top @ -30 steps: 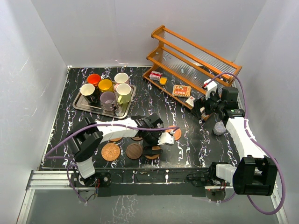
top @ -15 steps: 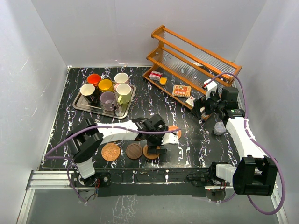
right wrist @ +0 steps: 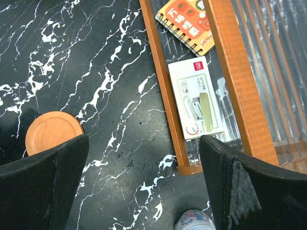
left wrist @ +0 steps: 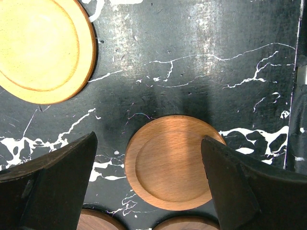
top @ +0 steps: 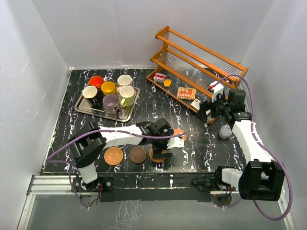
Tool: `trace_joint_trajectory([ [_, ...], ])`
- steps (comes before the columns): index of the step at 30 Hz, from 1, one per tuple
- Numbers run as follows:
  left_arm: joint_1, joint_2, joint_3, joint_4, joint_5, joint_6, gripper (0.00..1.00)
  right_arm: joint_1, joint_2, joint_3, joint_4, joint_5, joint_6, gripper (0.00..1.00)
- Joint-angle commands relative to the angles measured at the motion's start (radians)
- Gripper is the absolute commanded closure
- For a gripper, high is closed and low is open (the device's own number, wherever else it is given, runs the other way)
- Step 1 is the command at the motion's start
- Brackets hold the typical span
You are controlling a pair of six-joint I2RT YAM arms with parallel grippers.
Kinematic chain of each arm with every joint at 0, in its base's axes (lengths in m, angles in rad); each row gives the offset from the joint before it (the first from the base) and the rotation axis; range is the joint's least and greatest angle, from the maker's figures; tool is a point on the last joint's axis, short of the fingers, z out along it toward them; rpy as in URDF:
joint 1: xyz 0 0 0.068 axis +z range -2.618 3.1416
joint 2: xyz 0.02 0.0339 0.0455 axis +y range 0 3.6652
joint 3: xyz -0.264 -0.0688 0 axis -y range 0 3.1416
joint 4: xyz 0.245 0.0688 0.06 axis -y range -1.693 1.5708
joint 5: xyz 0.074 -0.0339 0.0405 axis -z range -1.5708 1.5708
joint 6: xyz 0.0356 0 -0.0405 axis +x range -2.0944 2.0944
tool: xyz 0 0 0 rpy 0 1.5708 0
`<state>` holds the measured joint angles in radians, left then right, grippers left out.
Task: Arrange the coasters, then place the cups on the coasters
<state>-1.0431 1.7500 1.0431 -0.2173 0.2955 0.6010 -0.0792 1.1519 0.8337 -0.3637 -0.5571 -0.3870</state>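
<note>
My left gripper (top: 165, 146) hangs open low over the table's near middle. In the left wrist view its jaws (left wrist: 149, 143) straddle an orange-brown coaster (left wrist: 175, 163) that lies flat, untouched. A second orange-brown coaster (top: 180, 135) lies just beyond. A dark brown coaster (top: 137, 155) and a woven tan coaster (top: 113, 155) sit in a row to the left. Six cups stand on the steel tray (top: 82, 108): orange (top: 96, 81), yellow (top: 108, 87), lilac (top: 111, 101) and others. My right gripper (top: 211, 112) is open by the rack, holding nothing (right wrist: 144, 191).
A wooden two-tier rack (top: 199, 62) at the back right holds a notebook (right wrist: 189, 21) and a white box (right wrist: 196, 98). A small translucent cup (top: 224, 131) stands by the right arm. Rims of two dark coasters (left wrist: 93, 221) show at the left wrist view's bottom edge.
My left gripper has shifted slightly right and nearer over the orange-brown coaster, jaws still open. The right arm has not moved.
</note>
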Motion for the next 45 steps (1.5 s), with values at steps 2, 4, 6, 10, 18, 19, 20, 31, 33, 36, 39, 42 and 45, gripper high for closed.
trace_joint_trajectory([
  [2,-0.006,-0.016,0.023,-0.047,-0.023,0.012,0.11,-0.007,-0.016,-0.002,0.032,-0.021,-0.006,0.02],
  [4,0.000,-0.023,0.052,-0.073,-0.023,0.022,0.11,-0.007,-0.012,-0.001,0.032,-0.023,-0.005,0.02],
  [6,0.012,-0.023,0.086,-0.096,-0.012,0.032,0.11,-0.007,-0.009,-0.001,0.033,-0.026,-0.005,0.02],
  [10,0.035,-0.015,0.154,-0.109,0.011,0.015,0.11,-0.008,-0.015,-0.001,0.032,-0.025,-0.003,0.02],
  [18,0.055,0.084,0.240,0.021,-0.127,-0.153,0.10,-0.038,-0.047,0.011,0.043,-0.049,0.042,0.02],
  [19,0.059,0.103,0.259,0.029,-0.144,-0.177,0.10,-0.041,-0.053,0.011,0.044,-0.049,0.046,0.02],
  [20,0.061,0.125,0.275,0.034,-0.156,-0.199,0.10,-0.044,-0.057,0.012,0.046,-0.048,0.049,0.02],
  [31,0.107,0.269,0.382,0.083,-0.214,-0.318,0.11,-0.056,-0.068,0.010,0.048,-0.043,0.051,0.02],
  [33,0.112,0.270,0.374,0.087,-0.221,-0.316,0.11,-0.055,-0.067,0.010,0.048,-0.043,0.050,0.02],
  [36,0.126,0.260,0.341,0.086,-0.219,-0.307,0.11,-0.055,-0.065,0.010,0.048,-0.044,0.048,0.02],
  [39,0.142,0.229,0.289,0.081,-0.222,-0.282,0.11,-0.056,-0.064,0.008,0.049,-0.045,0.047,0.02],
  [42,0.161,0.191,0.238,0.064,-0.229,-0.257,0.11,-0.055,-0.059,0.008,0.048,-0.048,0.046,0.02],
  [45,0.184,0.142,0.193,0.039,-0.237,-0.230,0.11,-0.055,-0.055,0.009,0.048,-0.050,0.046,0.02],
])
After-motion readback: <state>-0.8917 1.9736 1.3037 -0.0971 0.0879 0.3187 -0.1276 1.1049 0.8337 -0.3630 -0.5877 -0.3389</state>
